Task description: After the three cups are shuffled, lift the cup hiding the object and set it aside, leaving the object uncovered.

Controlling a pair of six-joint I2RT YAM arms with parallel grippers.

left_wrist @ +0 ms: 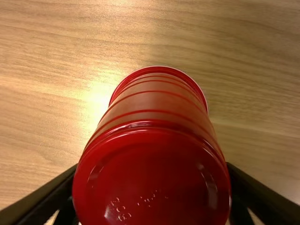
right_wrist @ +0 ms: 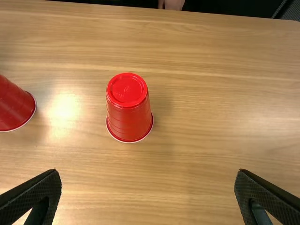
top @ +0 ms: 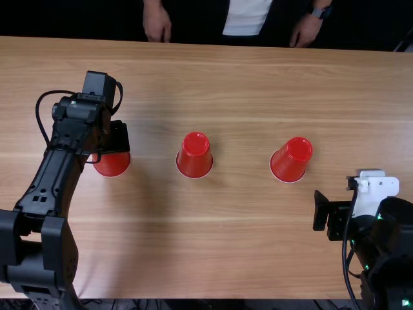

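The left tool (left_wrist: pixel 151 187) is clamped on the left cup (top: pixel 113 165), an upturned red plastic cup that appears to stand rim-down on the desk (top: pixel 245 84). The middle cup (top: pixel 194 155) and the right cup (top: pixel 291 159) stand apart in the same row. The right tool (right_wrist: pixel 147 192) hangs near the desk's front edge with its fingers wide apart, short of the right cup. The task looks barely past choosing and gripping: no hidden object shows, so lifting the gripped cup, setting it aside and baring whatever lies under it all remain.
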